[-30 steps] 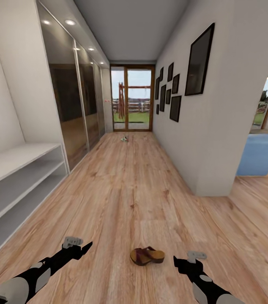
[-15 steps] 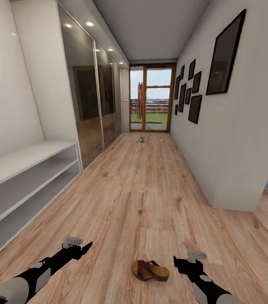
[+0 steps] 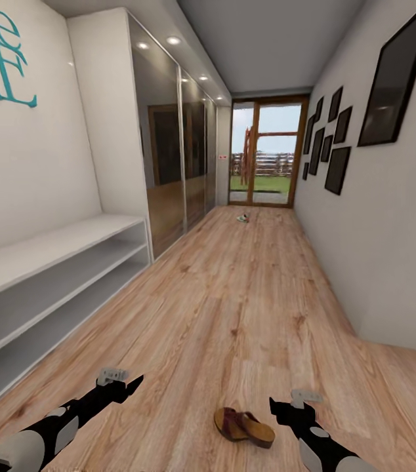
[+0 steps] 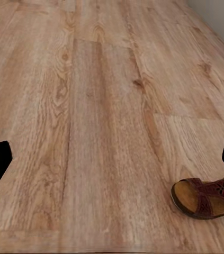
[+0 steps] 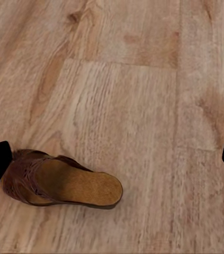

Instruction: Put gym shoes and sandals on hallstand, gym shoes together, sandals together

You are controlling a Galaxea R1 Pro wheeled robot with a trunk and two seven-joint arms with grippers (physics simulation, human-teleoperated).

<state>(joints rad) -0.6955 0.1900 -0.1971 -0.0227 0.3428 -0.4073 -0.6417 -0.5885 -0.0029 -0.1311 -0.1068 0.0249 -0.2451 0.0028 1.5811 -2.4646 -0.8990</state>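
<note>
One dark-brown sandal point(image 3: 244, 426) with a tan footbed lies alone on the corridor floor point(image 3: 234, 295), between my two grippers and nearer the right one. It also shows in the left wrist view point(image 4: 207, 197) and the right wrist view point(image 5: 59, 182). My left gripper point(image 3: 131, 382) and right gripper point(image 3: 275, 404) hover low over the floor, both open and holding nothing. Far down the corridor, near the glass door, lies a small white and green thing point(image 3: 242, 217), seemingly a gym shoe. I cannot tell whether the low white shelf unit point(image 3: 50, 262) on the left is the hallstand.
Mirrored wardrobe doors point(image 3: 168, 170) run along the left wall beyond the white unit. The right wall point(image 3: 392, 249) carries dark picture frames and ends at a corner near me. A glass door point(image 3: 264, 154) closes the far end.
The whole view has swung left: the white unit and teal wall lettering came further in, and the blue seat at the right left the picture. Both arms hold the same pose.
</note>
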